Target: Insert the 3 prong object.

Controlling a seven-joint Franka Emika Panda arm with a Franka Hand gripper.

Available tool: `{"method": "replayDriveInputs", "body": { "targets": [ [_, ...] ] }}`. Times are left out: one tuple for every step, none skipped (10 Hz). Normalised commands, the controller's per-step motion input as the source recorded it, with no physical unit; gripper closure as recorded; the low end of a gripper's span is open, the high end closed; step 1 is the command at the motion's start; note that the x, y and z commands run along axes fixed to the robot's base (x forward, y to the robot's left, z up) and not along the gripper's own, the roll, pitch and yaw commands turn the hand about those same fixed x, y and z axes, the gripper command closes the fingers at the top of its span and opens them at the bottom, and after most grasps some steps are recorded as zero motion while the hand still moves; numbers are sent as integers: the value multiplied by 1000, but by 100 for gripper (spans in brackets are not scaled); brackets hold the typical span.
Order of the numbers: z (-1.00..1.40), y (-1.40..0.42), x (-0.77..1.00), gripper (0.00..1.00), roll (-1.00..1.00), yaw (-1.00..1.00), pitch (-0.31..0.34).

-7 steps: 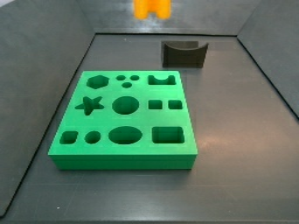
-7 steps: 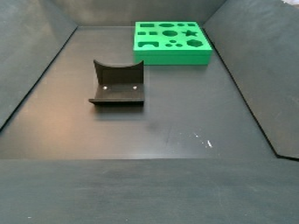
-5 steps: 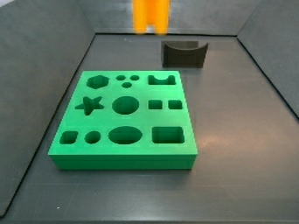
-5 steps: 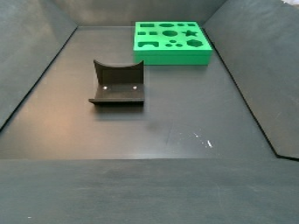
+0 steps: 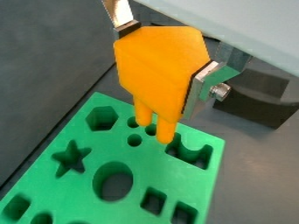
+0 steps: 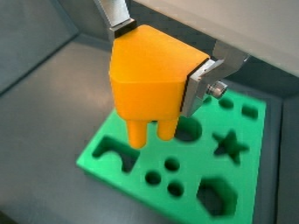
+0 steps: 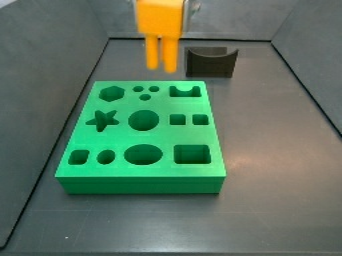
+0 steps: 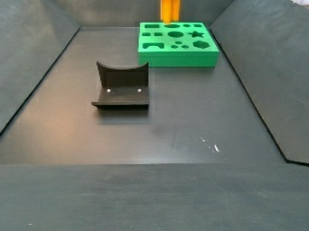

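Note:
My gripper [image 5: 163, 54] is shut on the 3 prong object [image 5: 158, 74], an orange-yellow piece with its prongs pointing down. The silver fingers [image 5: 205, 80] clamp its two sides; this also shows in a wrist view [image 6: 152, 79]. The piece hangs above the far edge of the green board [image 7: 140, 140], over the small round holes [image 5: 136, 140], clear of the board. In a side view the piece [image 7: 160, 35] is at the top with my gripper [image 7: 162, 8] mostly cut off. In a side view [image 8: 169, 9] only its lower part shows above the board [image 8: 179, 47].
The dark fixture [image 7: 211, 61] stands on the floor behind the board to the right; it also shows in a side view [image 8: 121, 86]. Dark sloped walls [image 7: 54, 90] enclose the floor. The board has several other shaped holes, such as a star [image 7: 104, 121].
The gripper has come down with the 3 prong object toward the green board. The piece now shows in both side views.

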Motion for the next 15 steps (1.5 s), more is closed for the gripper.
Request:
{"method": "replayDriveInputs", "body": {
  "targets": [
    [-751,297,-383,100,-107,-517,0],
    [-586,171,-234,100,-83,-303,0],
    [-557,43,-109,100,-63,-137,0],
    [-457,31,-100,100,-51,-160,0],
    [-426,0,-69,100,-71,-126,0],
    [-383,0,-37,100,-60,-163,1],
    [-351,0,-29,100,-30,-340,30],
    [-309,9,-163,100,0,-949,44],
    [-314,0,-154,100,0,-966,34],
    [-323,6,-180,100,0,-946,20],
    [-263,3,-231,100,-31,-883,0],
    [-203,0,-171,100,-71,-889,0],
    [-186,0,-60,100,-73,-949,0],
    [-203,0,0,100,-74,-1000,-3],
    [-257,0,131,100,-121,-914,-41]
  ]
}}
